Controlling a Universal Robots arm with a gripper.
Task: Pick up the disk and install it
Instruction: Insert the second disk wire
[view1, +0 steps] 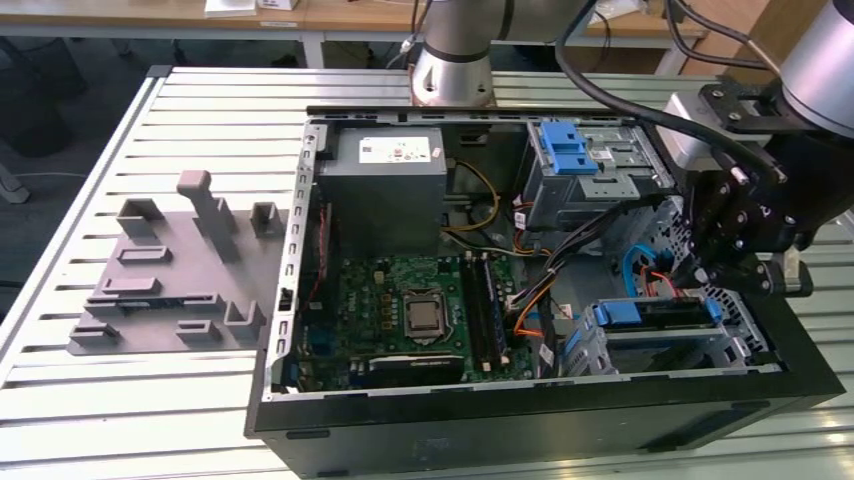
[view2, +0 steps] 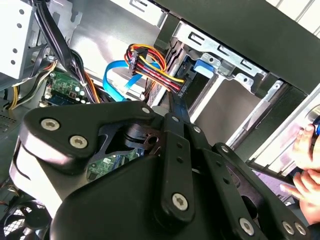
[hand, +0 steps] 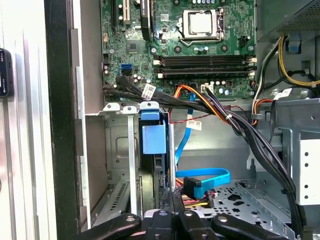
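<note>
The disk (view1: 657, 318) sits on edge in the drive bay at the case's front corner, on the exterior view's right, its blue plastic rail on top. In the first wrist view the disk (hand: 153, 139) shows end-on as a blue tab over a dark slab between the bay's metal walls. My gripper (view1: 697, 278) hangs just above and behind the bay. Its fingers (hand: 173, 202) are shut together with nothing between them, their tips close beside the disk's rear edge and the power plug. In the second wrist view the gripper (view2: 178, 104) points at the bay, where the disk's blue tab (view2: 204, 65) shows.
The open computer case (view1: 534, 420) lies on a slatted table (view1: 134, 400). A silver cage with a blue latch (view1: 574, 150), loose cables (hand: 210, 107) and a blue data cable (hand: 202, 177) crowd the bay. A person's hand (view2: 307, 165) is beside the case. A grey fixture (view1: 174, 270) lies on the exterior view's left.
</note>
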